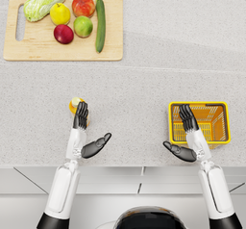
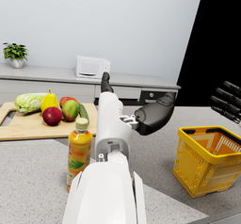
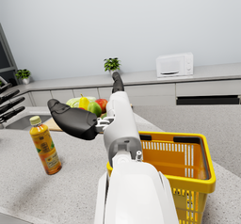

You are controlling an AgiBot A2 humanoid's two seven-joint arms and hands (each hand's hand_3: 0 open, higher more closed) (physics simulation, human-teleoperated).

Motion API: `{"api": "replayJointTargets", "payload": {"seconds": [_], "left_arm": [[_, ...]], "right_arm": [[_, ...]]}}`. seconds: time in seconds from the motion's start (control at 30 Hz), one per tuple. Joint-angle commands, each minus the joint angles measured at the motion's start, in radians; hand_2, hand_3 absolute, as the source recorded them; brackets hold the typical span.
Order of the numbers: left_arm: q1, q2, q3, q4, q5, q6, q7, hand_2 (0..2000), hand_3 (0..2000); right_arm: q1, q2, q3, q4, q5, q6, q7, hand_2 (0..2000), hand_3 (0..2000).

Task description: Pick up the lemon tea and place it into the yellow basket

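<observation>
Both robot hands are spread loose with nothing in them. The left robot hand [image 1: 85,132] hovers just beside the lemon tea [image 2: 78,152], fingers not on it, bottle upright on the grey worktop [image 1: 134,88]. The right robot hand [image 1: 186,135] hangs over the near edge of the yellow basket [image 1: 226,122]. Further back sits a cutting board [image 1: 62,54] with fruit and veg.

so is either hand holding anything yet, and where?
Nothing held. Left hand is open beside the lemon tea bottle; right hand open over the yellow basket.
</observation>
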Motion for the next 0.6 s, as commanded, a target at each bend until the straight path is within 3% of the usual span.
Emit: {"api": "replayJointTargets", "payload": {"seconds": [0.03, 0.43, 0.5, 0.6], "left_arm": [[0.000, 0.000, 0.000, 0.000, 0.000, 0.000, 0.000, 0, 0], [0.002, 0.001, 0.030, 0.016, 0.000, 0.000, 0.000, 0, 0], [0.034, 0.024, -0.002, 0.056, 0.000, -0.049, -0.049, 0, 0], [0.107, 0.059, -0.058, 0.130, 0.000, -0.082, -0.082, 0, 0]], "right_arm": [[0.000, 0.000, 0.000, 0.000, 0.000, 0.000, 0.000, 0, 0], [0.002, -0.001, 0.030, -0.016, 0.000, 0.000, 0.000, 0, 0], [0.030, -0.022, -0.019, 0.005, 0.000, -0.048, 0.049, 0, 0], [0.104, -0.056, -0.086, -0.029, 0.000, -0.081, 0.082, 0, 0]]}}
